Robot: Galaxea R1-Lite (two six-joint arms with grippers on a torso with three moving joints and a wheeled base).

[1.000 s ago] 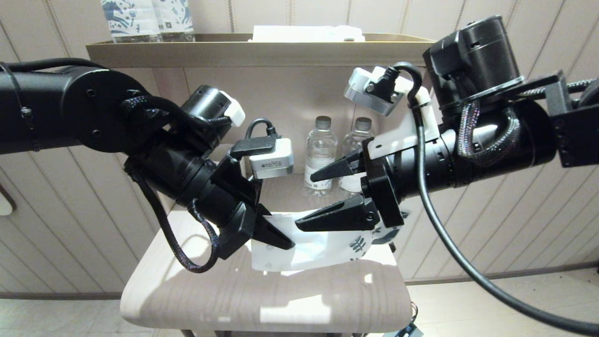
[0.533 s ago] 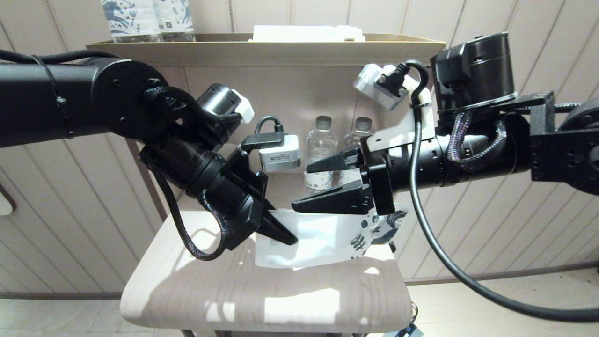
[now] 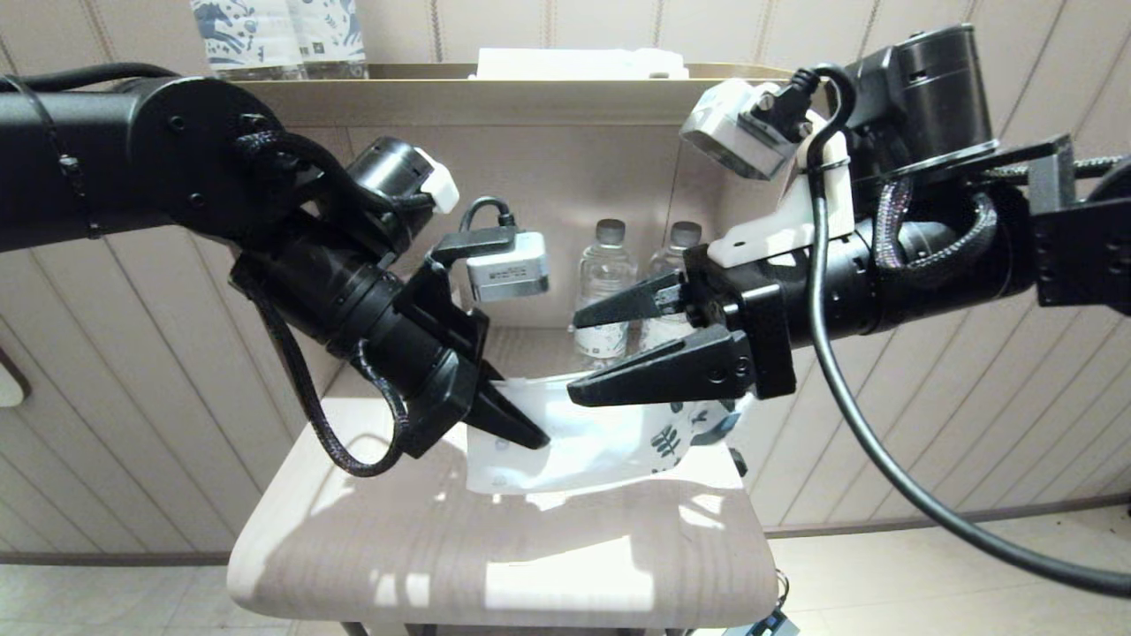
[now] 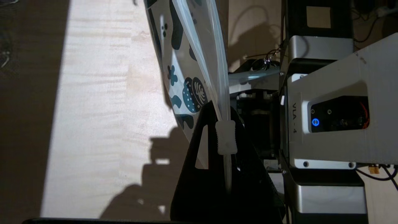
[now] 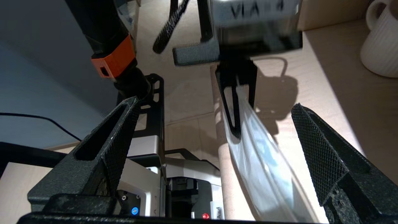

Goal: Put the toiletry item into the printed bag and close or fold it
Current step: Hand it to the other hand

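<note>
The printed bag hangs just above the pale wooden table, pinched at its plain end by the left gripper; that small bite could slip and drop it. The right gripper hovers spread wide over the bag's leafy end, and no toothbrush shows. Two water bottles stand behind, against a panelled wall.

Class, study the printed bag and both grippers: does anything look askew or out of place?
The printed bag hangs lifted off the table, pinched at one edge by the left gripper and sagging. The right gripper is open above it, holding nothing. No toothbrush shows anywhere.
</note>
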